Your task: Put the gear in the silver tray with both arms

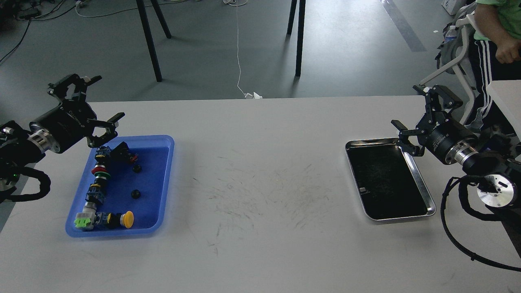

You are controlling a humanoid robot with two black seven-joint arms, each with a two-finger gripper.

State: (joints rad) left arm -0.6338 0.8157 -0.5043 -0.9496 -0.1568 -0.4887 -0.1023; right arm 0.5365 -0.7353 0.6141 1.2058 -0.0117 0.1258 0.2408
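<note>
Grey concrete floor, black stand legs and a trailing white cord fill the background beyond a long white bench (260,228) that runs across my view. At the bench's left end sits a blue tray (163,183) holding a jumble of small parts: a column of push-button switches with red, green and yellow caps along its left side, and two small black round pieces (136,194) lying loose on the blue floor toward the middle. I judge one of these dark round pieces to be the gear, though they are too small to be sure. My left hand (97,100) hovers just above the tray's far left corner, its two fingers spread wide and holding nothing. At the bench's right end, well apart from the blue tray, lies the silver tray (423,191), empty, its long side running away from me and slightly tilted to the left. My right hand (411,118) hangs over the silver tray's far right corner, fingers also spread apart and holding nothing. The gear lies below and to the right of my left hand, nearer to me, so that arm is by far the closer one for picking up. The wide bare stretch of bench between the trays suggests a handover to my right arm.
</note>
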